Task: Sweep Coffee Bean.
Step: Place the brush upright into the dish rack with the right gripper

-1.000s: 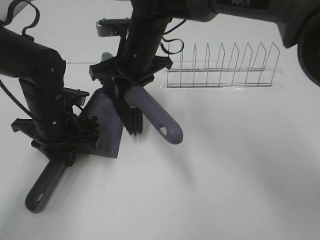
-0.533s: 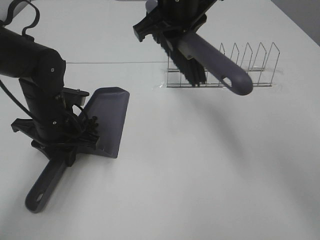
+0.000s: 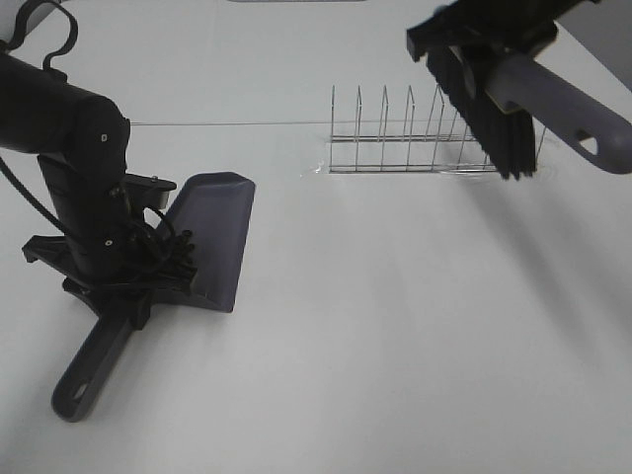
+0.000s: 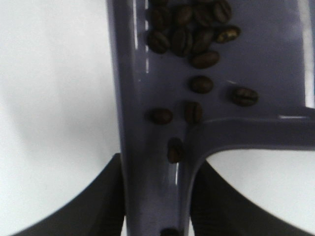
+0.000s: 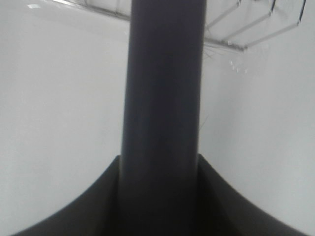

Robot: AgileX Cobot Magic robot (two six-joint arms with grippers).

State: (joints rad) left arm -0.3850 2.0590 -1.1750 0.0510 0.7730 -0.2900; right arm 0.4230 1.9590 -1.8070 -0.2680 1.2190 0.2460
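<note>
The grey-purple dustpan point(image 3: 212, 237) lies on the white table at the left. My left gripper point(image 3: 117, 272) is shut on its handle point(image 3: 91, 365). In the left wrist view several dark coffee beans point(image 4: 189, 37) lie inside the dustpan point(image 4: 275, 64), near the handle root. My right gripper point(image 3: 484, 44) is shut on the brush handle point(image 3: 563, 104) and holds the brush with its black bristles point(image 3: 489, 123) in the air at the upper right, over the wire rack. The right wrist view shows only the brush handle point(image 5: 162, 113) between the fingers.
A wire dish rack point(image 3: 415, 138) stands at the back of the table, right of centre, partly behind the brush. It shows in the right wrist view point(image 5: 236, 29) too. A thin line point(image 3: 227, 123) runs across the table at the back.
My right gripper has lifted the brush off the dustpan and carried it right and up, to above the rack. The left gripper and dustpan have stayed put.
</note>
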